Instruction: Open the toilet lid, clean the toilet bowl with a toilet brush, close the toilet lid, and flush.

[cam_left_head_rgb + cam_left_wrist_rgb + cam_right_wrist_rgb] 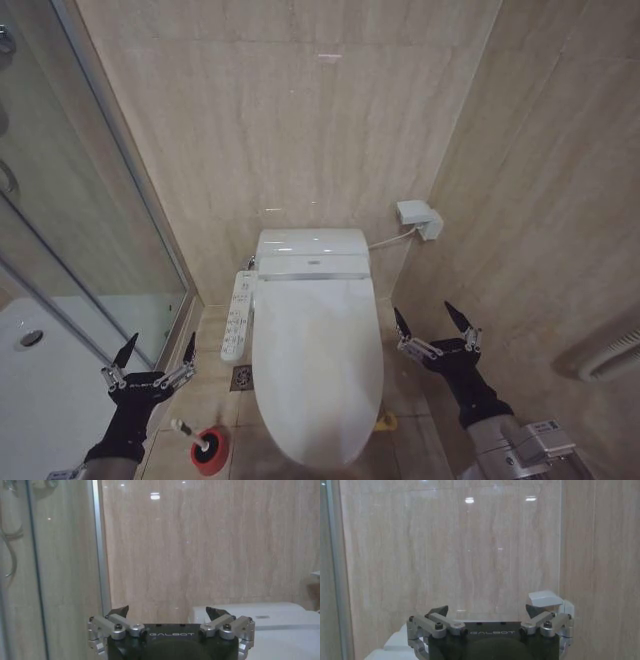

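Beige stone tile lines the walls (300,120) ahead and to my right, closing me into a narrow bay. On my far left the glass shower door (90,200) runs along in its metal frame. My left gripper (155,352) hangs just beside that frame, fingers spread wide and holding nothing, above a strip of bare floor. Below it the toilet brush (186,428) leans in its red holder (210,448), close to the pedestal's left side. Between my arms the toilet lid (318,365) lies shut over the toilet bowl, whose inside is hidden; a white control panel (237,315) juts from the lid's left edge. A small yellow tab (386,422) shows at the lid's right rim. My right gripper (436,328) hovers in the gap between lid and right wall, fingers likewise splayed and empty. Behind it, a white wall box (419,218) sits on the right wall.
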Tool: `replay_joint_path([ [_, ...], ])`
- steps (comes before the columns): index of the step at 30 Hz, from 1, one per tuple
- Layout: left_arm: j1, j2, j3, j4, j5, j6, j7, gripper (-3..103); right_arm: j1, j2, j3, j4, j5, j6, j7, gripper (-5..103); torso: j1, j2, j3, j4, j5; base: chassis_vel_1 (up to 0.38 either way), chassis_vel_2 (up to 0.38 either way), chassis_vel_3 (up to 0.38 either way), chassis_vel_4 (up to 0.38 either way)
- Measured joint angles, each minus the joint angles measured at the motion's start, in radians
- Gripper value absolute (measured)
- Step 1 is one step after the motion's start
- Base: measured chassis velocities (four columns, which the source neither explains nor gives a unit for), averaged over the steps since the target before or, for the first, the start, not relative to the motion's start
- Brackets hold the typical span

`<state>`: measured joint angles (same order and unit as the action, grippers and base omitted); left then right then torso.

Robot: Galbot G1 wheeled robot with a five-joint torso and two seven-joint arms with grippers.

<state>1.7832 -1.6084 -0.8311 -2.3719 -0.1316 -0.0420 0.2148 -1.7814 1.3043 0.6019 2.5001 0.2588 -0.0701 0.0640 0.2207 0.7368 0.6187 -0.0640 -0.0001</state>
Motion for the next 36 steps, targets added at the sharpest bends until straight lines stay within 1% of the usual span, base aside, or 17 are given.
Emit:
replay_joint_path([
  [11,0.0,0.0,-0.01,0.023,0.0,-0.016,0.023,100,0.0,0.0,0.0,0.0,0.0,0.0,0.0,100,0.0,0.0,0.0,0.0,0.0001,-0.111,0.107,0.115,-0.113],
  [16,-0.006,0.0,-0.01,0.042,-0.001,-0.027,0.02,100,0.0,0.0,0.0,0.0,0.0,0.0,0.0,100,0.0,0.0,0.0,0.0003,0.0,-0.096,0.113,0.115,-0.109],
  [19,-0.011,0.0,-0.01,0.06,-0.001,-0.041,0.033,100,0.0,0.0,0.0,0.0,0.0,0.0,0.0,100,0.0,0.0,0.0,0.0,0.0001,-0.112,0.081,0.078,-0.104],
  [21,-0.019,0.001,-0.01,0.086,-0.024,-0.047,0.05,100,0.0,0.0,0.0,0.0,0.0,0.0,0.0,100,0.0,0.0,0.0,0.0001,0.0,-0.082,0.035,0.069,-0.045],
  [24,-0.058,0.035,-0.007,0.131,-0.11,-0.022,0.067,100,0.0,0.0,0.0,0.0,0.0,0.0,0.0,100,0.0,0.0,0.0,0.0002,0.0001,0.0,0.0,0.0,0.0],
  [25,-0.058,0.035,-0.007,0.131,-0.11,-0.022,0.067,100,0.0,0.0,0.0,0.0,0.0,0.0,0.0,100,0.0,0.0,0.0,0.0002,0.0001,0.0,0.0,0.0,0.0],
  [26,-0.08,0.054,-0.016,0.153,-0.127,-0.016,0.08,100,0.0,0.0,0.0,0.0,0.0,0.0,0.0,100,0.0,0.0,0.0,-0.0002,-0.0002,0.0,0.0,0.0,0.0],
  [28,-0.133,0.106,-0.035,0.212,-0.147,-0.006,0.09,100,0.0,0.0,0.0,0.0,0.0,0.0,0.0,100,0.0,0.0,0.0,0.0,-0.0001,0.0,0.0,0.0,0.0],
  [29,-0.133,0.106,-0.035,0.212,-0.147,-0.006,0.09,100,0.0,0.0,0.0,0.0,0.0,0.0,0.0,100,0.0,0.0,0.0,0.0,-0.0001,0.0,0.0,0.0,0.0],
  [31,-0.17,0.158,-0.043,0.261,-0.173,0.006,0.063,100,0.0,0.0,0.0,0.0,0.0,0.0,0.0,100,0.0,0.0,0.0,-0.0002,-0.0004,0.0,0.0,0.0,0.0],
  [32,-0.188,0.183,-0.044,0.286,-0.19,0.01,0.058,100,0.0,0.0,0.0,0.0,0.0,0.0,0.0,100,0.0,0.0,0.0,0.0,-0.0001,0.0,0.0,0.0,0.0],
  [33,-0.188,0.183,-0.044,0.286,-0.19,0.01,0.058,100,0.0,0.0,0.0,0.0,0.0,0.0,0.0,100,0.0,0.0,0.0,0.0,-0.0001,0.0,0.0,0.0,0.0],
  [36,-0.23,0.229,-0.051,0.349,-0.199,0.001,0.085,100,0.0,0.0,0.0,0.0,0.0,0.0,0.0,100,0.0,0.0,0.0,0.0001,-0.0003,0.0,0.0,0.0,0.0],
])
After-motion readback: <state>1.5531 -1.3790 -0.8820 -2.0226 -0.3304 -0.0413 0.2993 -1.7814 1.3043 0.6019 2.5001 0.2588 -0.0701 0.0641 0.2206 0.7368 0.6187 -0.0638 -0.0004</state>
